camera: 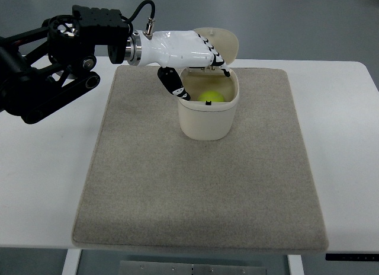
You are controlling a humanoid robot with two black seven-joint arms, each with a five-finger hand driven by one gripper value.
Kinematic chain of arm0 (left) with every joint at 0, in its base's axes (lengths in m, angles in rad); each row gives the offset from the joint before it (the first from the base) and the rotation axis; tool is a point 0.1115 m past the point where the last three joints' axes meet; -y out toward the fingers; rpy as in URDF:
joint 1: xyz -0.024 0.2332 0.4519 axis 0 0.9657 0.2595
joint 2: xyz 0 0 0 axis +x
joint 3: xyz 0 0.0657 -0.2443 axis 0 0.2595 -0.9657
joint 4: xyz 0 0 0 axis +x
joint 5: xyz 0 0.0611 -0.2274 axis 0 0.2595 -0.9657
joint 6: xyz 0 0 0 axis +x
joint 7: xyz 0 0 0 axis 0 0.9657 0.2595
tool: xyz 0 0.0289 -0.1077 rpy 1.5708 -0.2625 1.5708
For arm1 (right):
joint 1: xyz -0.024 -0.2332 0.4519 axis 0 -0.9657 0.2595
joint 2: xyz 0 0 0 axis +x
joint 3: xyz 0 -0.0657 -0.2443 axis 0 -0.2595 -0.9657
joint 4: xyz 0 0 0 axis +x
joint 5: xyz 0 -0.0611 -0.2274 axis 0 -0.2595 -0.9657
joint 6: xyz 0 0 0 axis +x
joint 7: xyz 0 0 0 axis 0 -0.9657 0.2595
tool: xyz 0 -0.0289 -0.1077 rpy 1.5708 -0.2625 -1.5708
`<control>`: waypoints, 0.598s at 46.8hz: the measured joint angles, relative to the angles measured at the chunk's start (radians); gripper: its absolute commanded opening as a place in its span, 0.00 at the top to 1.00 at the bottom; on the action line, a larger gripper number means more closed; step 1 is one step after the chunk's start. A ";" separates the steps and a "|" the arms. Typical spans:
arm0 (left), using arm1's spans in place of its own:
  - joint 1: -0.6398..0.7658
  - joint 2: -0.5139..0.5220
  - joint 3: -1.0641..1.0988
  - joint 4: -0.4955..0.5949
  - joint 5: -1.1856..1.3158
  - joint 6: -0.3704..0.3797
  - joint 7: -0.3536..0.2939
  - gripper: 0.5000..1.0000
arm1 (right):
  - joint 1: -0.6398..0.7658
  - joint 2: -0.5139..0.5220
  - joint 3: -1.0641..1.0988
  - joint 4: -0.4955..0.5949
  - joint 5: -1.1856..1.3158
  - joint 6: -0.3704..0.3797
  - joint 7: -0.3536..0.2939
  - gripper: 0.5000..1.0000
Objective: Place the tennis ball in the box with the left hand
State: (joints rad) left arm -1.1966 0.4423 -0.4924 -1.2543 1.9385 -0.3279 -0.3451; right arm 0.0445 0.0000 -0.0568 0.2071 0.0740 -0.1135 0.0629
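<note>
A yellow-green tennis ball lies inside the cream box, which stands open on the beige mat with its lid tipped back behind it. My left hand hovers over the box's rear left rim, white with black finger joints. Its thumb hangs over the left rim and the other fingers reach over the back edge. The fingers are spread and hold nothing; the ball sits apart from them on the box floor. The right arm does not show.
The beige mat covers most of the white table. My left arm's black linkage fills the upper left corner. Grey floor lies beyond the table's far edge.
</note>
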 measured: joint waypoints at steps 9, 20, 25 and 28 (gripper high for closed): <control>0.000 0.063 0.002 -0.051 -0.079 0.001 -0.001 0.02 | 0.000 0.000 0.000 0.000 0.000 0.000 0.000 0.19; 0.012 0.206 0.028 -0.096 -0.395 -0.002 -0.002 0.02 | 0.000 0.000 0.000 0.000 0.000 0.000 0.000 0.19; 0.041 0.271 0.036 -0.093 -0.570 -0.007 -0.002 0.02 | 0.000 0.000 0.000 0.000 0.000 0.000 0.000 0.20; 0.076 0.300 0.037 -0.083 -0.661 -0.008 -0.001 0.02 | 0.000 0.000 0.000 0.000 0.000 0.000 0.000 0.19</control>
State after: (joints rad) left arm -1.1204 0.7419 -0.4557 -1.3372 1.2771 -0.3355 -0.3465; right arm 0.0444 0.0000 -0.0567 0.2071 0.0743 -0.1135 0.0631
